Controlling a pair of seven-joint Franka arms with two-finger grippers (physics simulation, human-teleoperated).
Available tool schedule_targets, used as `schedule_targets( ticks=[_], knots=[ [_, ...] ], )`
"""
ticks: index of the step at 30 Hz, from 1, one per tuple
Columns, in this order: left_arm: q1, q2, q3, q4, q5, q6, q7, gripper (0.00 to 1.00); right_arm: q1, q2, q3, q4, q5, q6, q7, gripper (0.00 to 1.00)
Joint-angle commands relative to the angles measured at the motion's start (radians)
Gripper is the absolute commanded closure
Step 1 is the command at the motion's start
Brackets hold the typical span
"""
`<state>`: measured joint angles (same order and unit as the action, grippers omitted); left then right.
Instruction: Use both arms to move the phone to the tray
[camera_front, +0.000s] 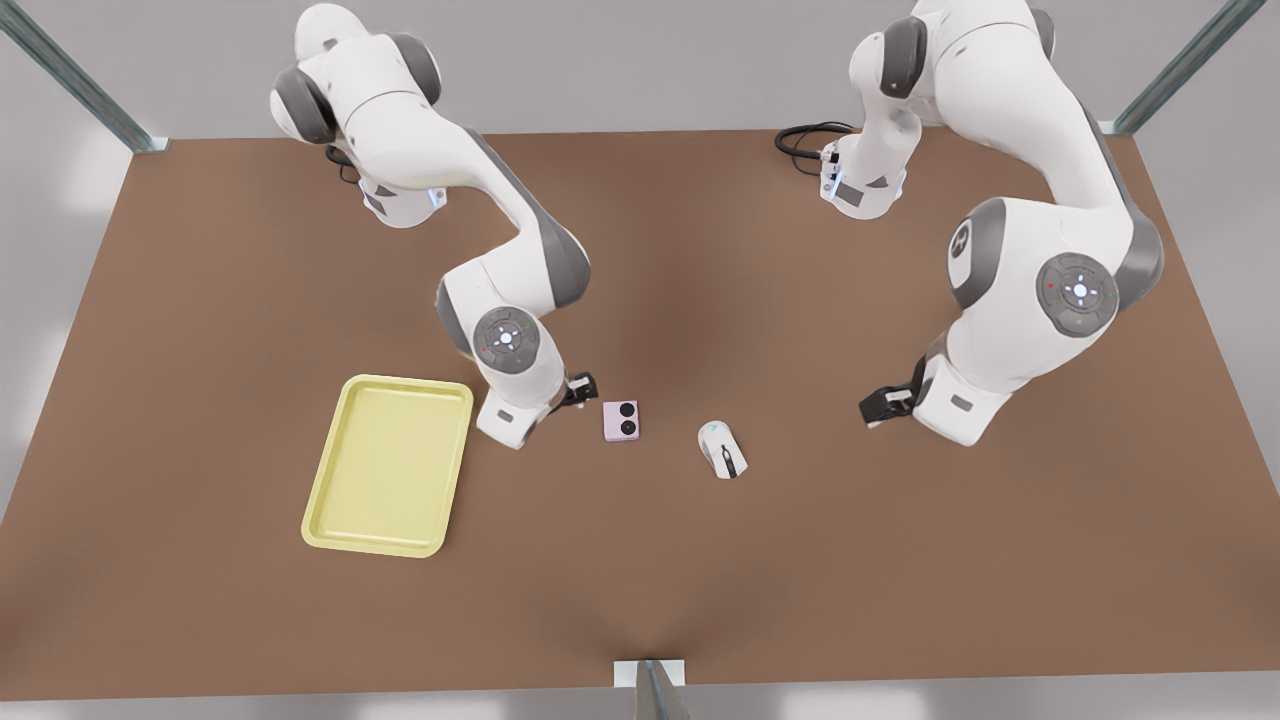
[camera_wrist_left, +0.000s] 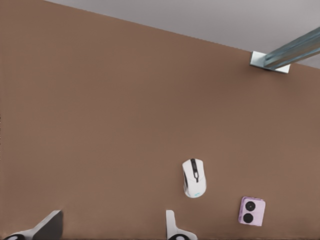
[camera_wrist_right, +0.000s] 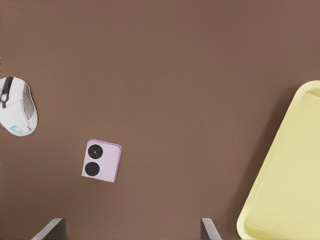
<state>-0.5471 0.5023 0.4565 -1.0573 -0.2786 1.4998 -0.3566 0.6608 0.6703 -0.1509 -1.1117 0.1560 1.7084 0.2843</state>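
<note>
The pink phone lies flat on the brown table, its two black camera circles facing up. The pale yellow tray rests to the front view's left of it. My right gripper is open and hovers above the table between the phone and the tray; it belongs to the arm at the front view's left. My left gripper is open, on the arm at the front view's right, and is held apart from the phone.
A white computer mouse with a black wheel lies just to the front view's right of the phone, between it and the left arm. Metal frame posts stand at the table's edges. Black cables lie at the far side.
</note>
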Motion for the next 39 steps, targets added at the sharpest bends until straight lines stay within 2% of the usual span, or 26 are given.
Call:
schedule_targets(
  ticks=[1,5,8,10,14,17,19,20,22,25,30,39],
  knots=[
    [-0.001,-0.001,0.002,0.000,-0.005,-0.105,0.292,0.00,0.010,0.035,0.002,0.026,0.016,0.096,0.590,0.00],
    [-0.001,0.001,0.002,0.000,-0.007,-0.102,0.291,0.00,0.046,0.170,0.002,0.135,0.016,0.174,0.690,0.00],
    [-0.002,0.001,0.001,0.000,-0.007,-0.102,0.291,0.00,0.048,0.183,0.004,0.128,0.016,0.197,0.725,0.00],
    [-0.002,-0.002,0.001,0.003,-0.007,-0.102,0.283,0.00,0.072,0.176,0.005,0.053,0.016,0.250,0.740,0.00],
    [0.030,0.010,0.022,0.002,-0.017,-0.098,0.291,0.00,0.105,0.184,0.005,0.009,0.014,0.316,0.803,0.00],
    [0.045,0.009,0.079,0.002,-0.002,-0.102,0.419,0.00,0.126,0.195,0.005,-0.082,0.003,0.438,0.782,0.00],
    [0.045,0.009,0.079,0.000,0.002,-0.098,0.419,0.00,0.128,0.187,0.005,-0.135,0.007,0.471,0.713,0.00],
    [0.127,-0.010,0.002,-0.003,0.005,-0.098,0.418,0.00,0.129,0.180,0.005,-0.158,0.007,0.487,0.697,0.00],
    [0.341,-0.177,-0.364,-0.231,0.240,0.062,0.404,0.00,0.129,0.157,0.007,-0.223,0.008,0.540,0.668,0.00],
    [0.455,-0.228,-0.470,-0.316,0.257,0.094,0.416,0.00,0.155,0.167,0.010,-0.232,0.008,0.563,0.612,0.00],
    [0.458,-0.205,-0.453,-0.306,0.265,0.076,0.410,0.00,0.171,0.180,0.024,-0.309,-0.003,0.671,0.480,0.00],
    [0.460,-0.176,-0.455,-0.306,0.306,0.083,0.403,0.00,0.172,0.209,0.028,-0.333,-0.003,0.717,0.406,0.00]
  ],
)
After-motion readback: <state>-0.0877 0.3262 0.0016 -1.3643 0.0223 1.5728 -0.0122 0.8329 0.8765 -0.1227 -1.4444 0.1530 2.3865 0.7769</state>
